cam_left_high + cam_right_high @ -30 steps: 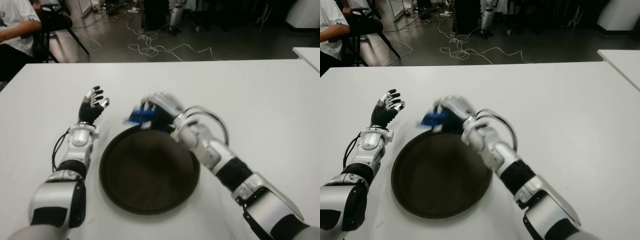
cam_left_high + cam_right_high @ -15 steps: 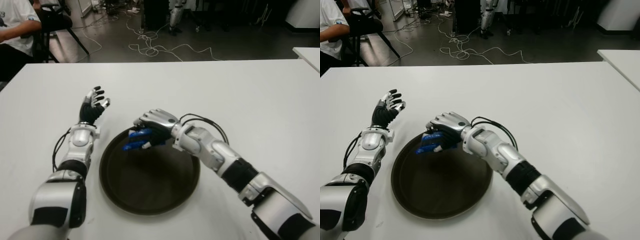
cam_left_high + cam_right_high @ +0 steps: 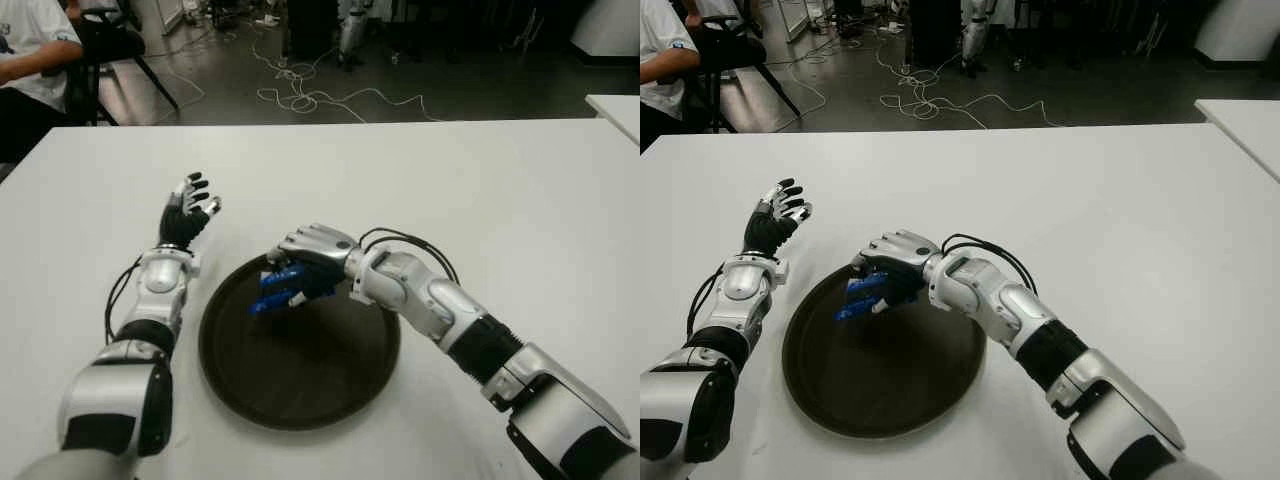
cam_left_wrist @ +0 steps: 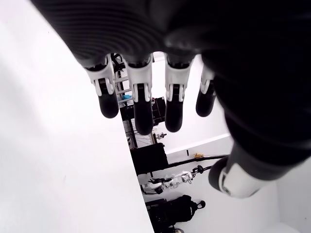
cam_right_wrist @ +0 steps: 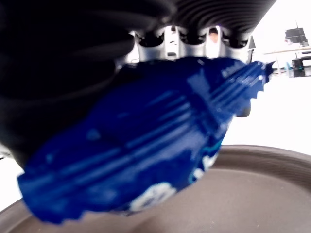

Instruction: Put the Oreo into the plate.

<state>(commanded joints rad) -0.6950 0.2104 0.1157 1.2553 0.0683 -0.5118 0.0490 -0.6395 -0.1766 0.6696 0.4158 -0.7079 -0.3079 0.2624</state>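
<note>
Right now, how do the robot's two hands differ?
The right hand is curled around a blue Oreo packet; the left hand is open and holds nothing. The right hand is over the dark plate; the left hand is beside the plate, on its left, over the white table. Both have silver-and-black fingers.

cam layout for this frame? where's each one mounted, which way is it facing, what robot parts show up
Left eye view: head, forward and down at white table; both arms, left hand, right hand holding Oreo pack over brown plate.
Right eye view: same scene, slightly offset.
Left wrist view: left wrist, along its own spread, empty fingers toward the room.
Right wrist view: right wrist, close on the blue pack with the plate rim below.
Shared: pack and plate show in both eye views and the right wrist view.
</note>
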